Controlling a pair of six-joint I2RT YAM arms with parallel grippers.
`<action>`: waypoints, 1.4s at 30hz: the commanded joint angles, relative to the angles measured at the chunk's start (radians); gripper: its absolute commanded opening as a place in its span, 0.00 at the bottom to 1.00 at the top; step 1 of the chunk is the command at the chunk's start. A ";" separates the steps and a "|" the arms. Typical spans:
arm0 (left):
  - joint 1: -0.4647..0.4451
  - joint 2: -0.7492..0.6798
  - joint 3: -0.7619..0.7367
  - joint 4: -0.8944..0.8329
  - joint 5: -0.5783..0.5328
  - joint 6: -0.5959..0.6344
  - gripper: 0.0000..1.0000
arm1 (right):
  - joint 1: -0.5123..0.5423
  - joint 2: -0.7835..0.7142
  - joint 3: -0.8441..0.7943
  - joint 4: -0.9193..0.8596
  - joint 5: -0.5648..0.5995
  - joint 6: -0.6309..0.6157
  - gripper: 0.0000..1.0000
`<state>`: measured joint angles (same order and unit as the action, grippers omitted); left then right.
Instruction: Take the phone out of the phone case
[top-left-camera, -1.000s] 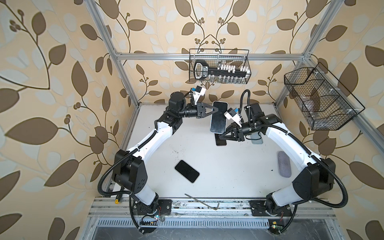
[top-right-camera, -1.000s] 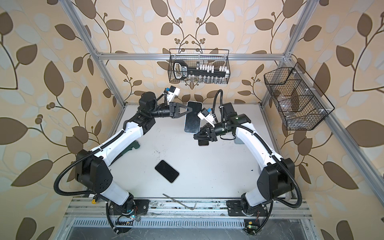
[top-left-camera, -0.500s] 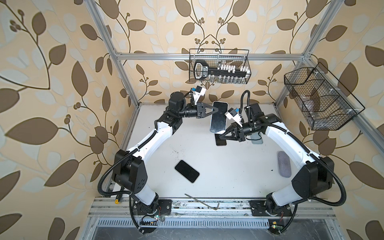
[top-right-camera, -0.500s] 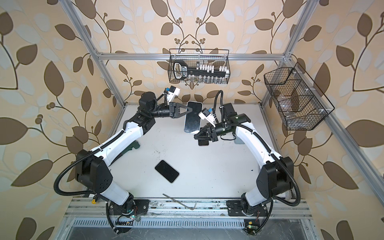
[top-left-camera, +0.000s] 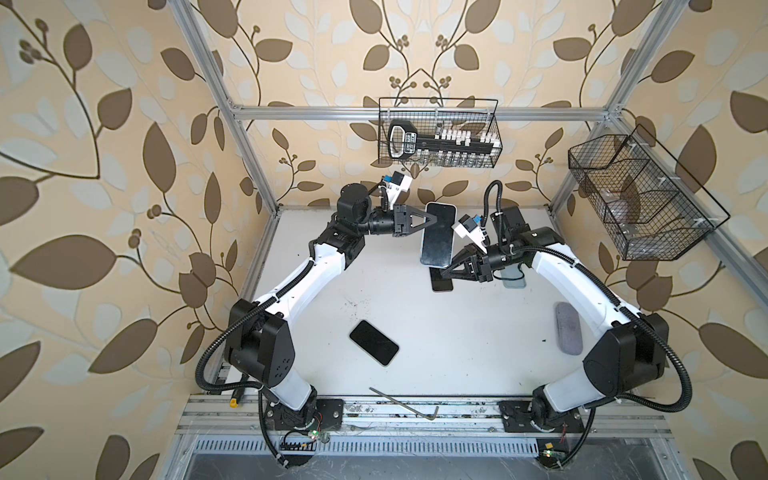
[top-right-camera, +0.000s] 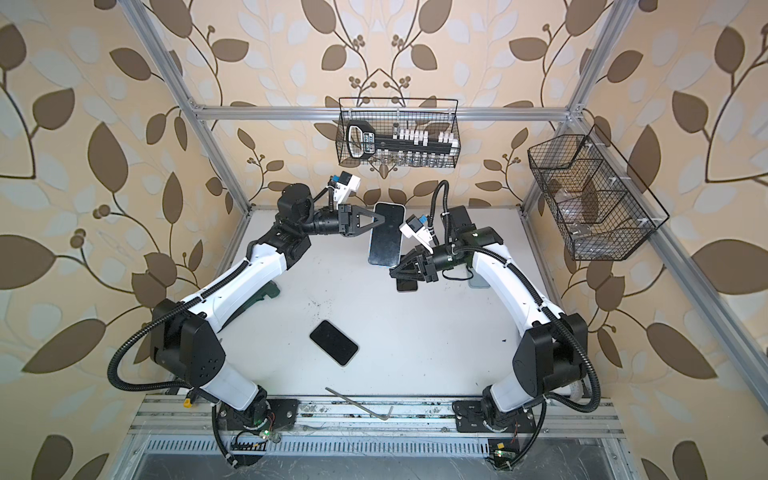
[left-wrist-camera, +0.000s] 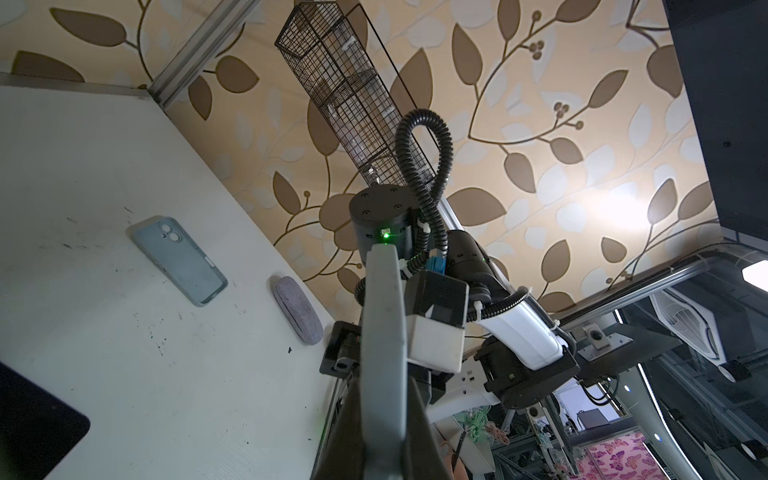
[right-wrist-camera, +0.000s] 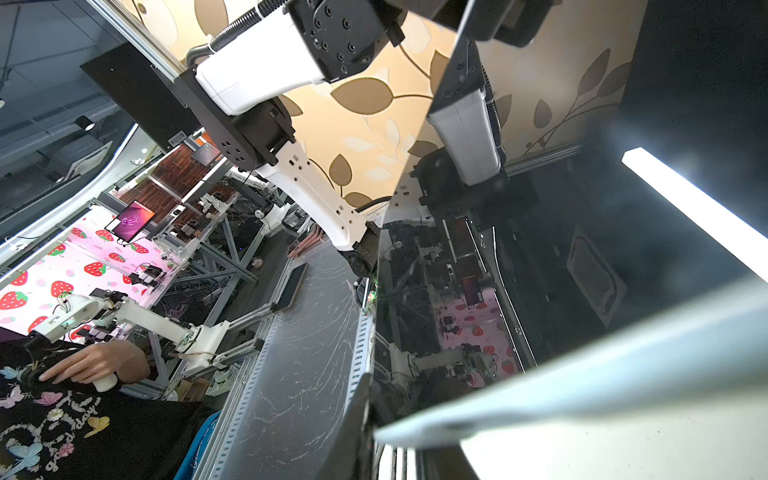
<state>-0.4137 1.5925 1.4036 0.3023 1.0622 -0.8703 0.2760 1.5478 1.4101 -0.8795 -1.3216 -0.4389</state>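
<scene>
Our left gripper (top-left-camera: 430, 220) clamps the phone (top-left-camera: 437, 245), raised just ahead of it. Our right gripper (top-left-camera: 445, 272) meets the phone's nearest corner (grip unclear). We judge it stiff, slick glass, so peel the softer phone case (top-left-camera: 441, 203) at a corner.

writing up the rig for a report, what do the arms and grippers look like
The left arm and right arm have white link shells, black joint housings. A black corrugated conduit runs along each. The left gripper and right gripper are black tapering triangles. Each wrist carries a white camera block with a blue connector.
</scene>
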 joint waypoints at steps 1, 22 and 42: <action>-0.014 -0.041 0.011 0.073 0.022 -0.011 0.00 | -0.009 0.013 0.039 -0.015 -0.033 -0.046 0.18; -0.023 -0.039 0.007 0.062 0.015 -0.001 0.00 | -0.017 0.025 0.046 -0.073 -0.061 -0.098 0.10; -0.020 0.006 0.098 0.050 -0.054 -0.166 0.00 | -0.033 0.015 0.038 -0.174 -0.021 -0.201 0.17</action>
<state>-0.4263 1.6218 1.4479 0.2878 1.0103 -1.0145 0.2501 1.5608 1.4235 -1.0115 -1.3338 -0.5766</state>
